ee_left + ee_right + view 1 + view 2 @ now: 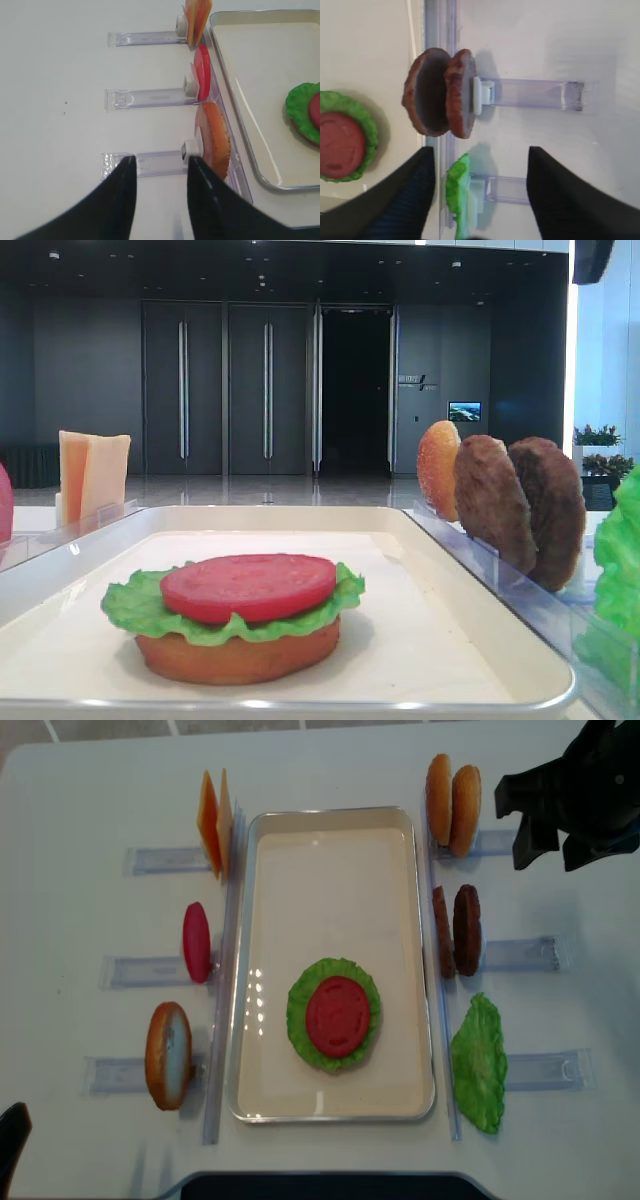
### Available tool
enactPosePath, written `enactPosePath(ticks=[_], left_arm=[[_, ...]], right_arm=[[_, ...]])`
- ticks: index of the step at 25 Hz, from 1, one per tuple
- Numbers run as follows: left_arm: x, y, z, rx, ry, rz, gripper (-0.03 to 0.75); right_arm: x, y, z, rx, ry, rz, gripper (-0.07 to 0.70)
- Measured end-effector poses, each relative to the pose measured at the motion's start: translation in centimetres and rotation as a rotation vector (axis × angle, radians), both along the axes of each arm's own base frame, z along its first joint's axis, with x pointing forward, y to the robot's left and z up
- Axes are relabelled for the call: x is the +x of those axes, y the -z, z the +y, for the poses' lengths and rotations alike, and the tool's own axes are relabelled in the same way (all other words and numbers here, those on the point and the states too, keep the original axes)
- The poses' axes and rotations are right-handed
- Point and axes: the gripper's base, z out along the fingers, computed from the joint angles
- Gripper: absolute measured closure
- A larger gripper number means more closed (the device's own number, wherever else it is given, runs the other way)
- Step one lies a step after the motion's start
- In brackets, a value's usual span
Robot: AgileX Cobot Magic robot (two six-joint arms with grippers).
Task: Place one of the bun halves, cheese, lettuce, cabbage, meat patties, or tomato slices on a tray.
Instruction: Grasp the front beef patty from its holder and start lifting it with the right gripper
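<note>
The cream tray holds a stack: a bun half, lettuce and a tomato slice. Left of the tray, upright in racks, stand cheese, a tomato slice and a bun half. To its right stand two bun halves, the meat patties and another lettuce leaf. Cabbage is out of view. My right gripper hangs open and empty above the right racks. High up and away from the near-left bun half, my left gripper is open and holds nothing.
Clear plastic racks stick out sideways from both long sides of the tray on the white table. A darker reddish-brown patty stands beside the grey-brown one. The right arm's black body hangs over the far right corner.
</note>
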Motion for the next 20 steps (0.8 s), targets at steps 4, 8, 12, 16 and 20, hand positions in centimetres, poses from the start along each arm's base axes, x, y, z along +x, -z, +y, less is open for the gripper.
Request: enactPosePath(ticks=[4,8,12,16,20], left_arm=[[0.0,0.0,0.0,0.0,0.0,0.0,0.45],[0.0,0.0,0.0,0.0,0.0,0.0,0.45],[0.0,0.0,0.0,0.0,0.0,0.0,0.45],[0.0,0.0,0.0,0.0,0.0,0.0,0.45],[0.0,0.0,0.0,0.0,0.0,0.0,0.45]], right_arm=[[-0.7,-0.1,2.1,0.031,0.015,-0.01,0.213],[-1.0,-0.2,3.6,0.061,0.004,-0.042,0.211],[-1.2,-0.1,4.5,0.053,-0.031,-0.069,0.192],[-0.6,1.0,5.1,0.012,-0.051,-0.053,0.187],[0.4,2.9,5.7,-0.015,-0.052,-0.015,0.184]])
